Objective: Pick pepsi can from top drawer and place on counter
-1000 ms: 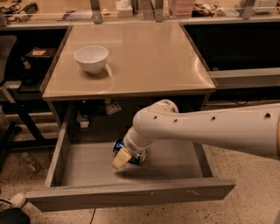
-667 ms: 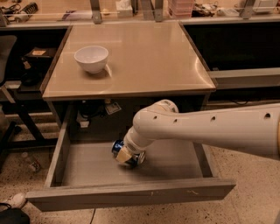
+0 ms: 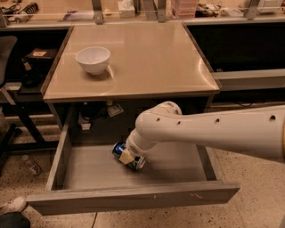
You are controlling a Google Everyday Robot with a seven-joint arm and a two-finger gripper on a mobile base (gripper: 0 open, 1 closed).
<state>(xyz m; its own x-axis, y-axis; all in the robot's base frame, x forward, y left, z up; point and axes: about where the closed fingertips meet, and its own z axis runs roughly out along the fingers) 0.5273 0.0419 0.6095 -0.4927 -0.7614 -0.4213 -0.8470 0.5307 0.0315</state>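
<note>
The pepsi can (image 3: 119, 150) lies tilted on the flat grey bottom of the open top drawer (image 3: 133, 196), near its middle; its blue side and one silver end show. My gripper (image 3: 129, 157) reaches down into the drawer at the end of the white arm and is closed around the can, with a tan finger pad (image 3: 126, 156) lying across its body. The can rests low, at the drawer floor. The beige counter (image 3: 147, 58) is directly above the drawer.
A white bowl (image 3: 92, 59) stands on the counter's left side. A long cluttered bench (image 3: 133, 9) with metal posts runs behind the counter. A chair (image 3: 6, 58) and a small bottle (image 3: 32, 164) on the floor are at the left.
The gripper has stayed almost still over the can and closed on it; more of the can's blue side and silver end now shows.
</note>
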